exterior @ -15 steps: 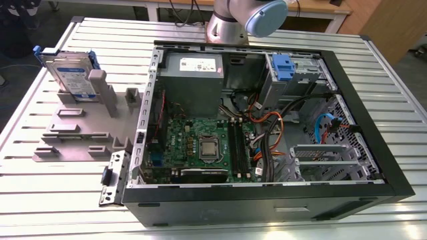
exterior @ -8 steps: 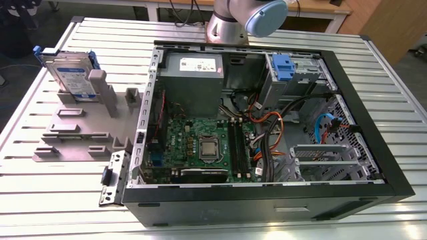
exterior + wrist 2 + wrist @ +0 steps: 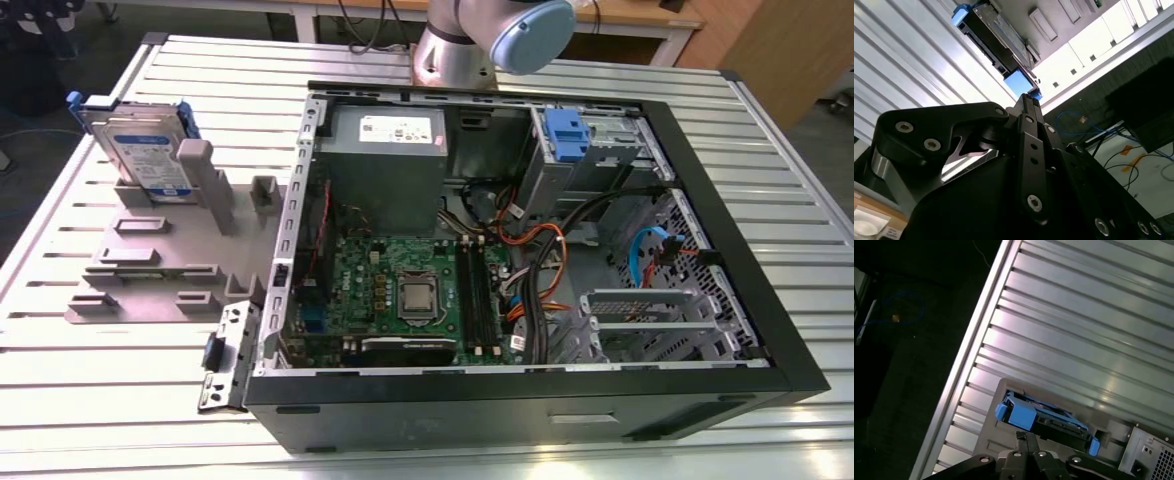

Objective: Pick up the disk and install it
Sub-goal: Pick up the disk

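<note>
Disk (image 3: 140, 150) on edge, ungripped
Closed, empty gripper (image 3: 1025, 436) is seen near it, ten o'clock of the case (image 3: 534, 400).

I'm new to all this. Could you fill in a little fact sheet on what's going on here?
Disk: standing on edge in a grey holder, at the exterior view's left
Fingers: shut, holding nothing, apart from the disk
Computer case: open, lying on the slatted table beside the holder
Progress: disk not yet picked up
</note>
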Controlling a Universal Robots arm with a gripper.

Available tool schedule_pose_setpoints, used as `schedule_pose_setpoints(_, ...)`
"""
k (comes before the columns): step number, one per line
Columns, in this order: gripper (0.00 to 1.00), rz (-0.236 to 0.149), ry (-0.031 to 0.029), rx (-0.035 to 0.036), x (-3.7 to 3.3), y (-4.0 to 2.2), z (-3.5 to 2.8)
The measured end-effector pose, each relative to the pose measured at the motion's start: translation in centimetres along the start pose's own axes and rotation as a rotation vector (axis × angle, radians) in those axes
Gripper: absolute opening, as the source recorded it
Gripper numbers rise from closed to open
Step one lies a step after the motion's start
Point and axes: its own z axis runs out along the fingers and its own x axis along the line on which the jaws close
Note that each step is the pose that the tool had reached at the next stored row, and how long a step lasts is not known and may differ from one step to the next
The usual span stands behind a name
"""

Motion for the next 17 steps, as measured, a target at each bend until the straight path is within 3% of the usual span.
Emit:
schedule_pose_setpoints(12,0.11,-0.205,0.0076,0.0025,0.0,0.0,0.1)
schedule_pose_setpoints(17,0.11,-0.273,0.0093,0.0037,0.01,0.0,0.11)
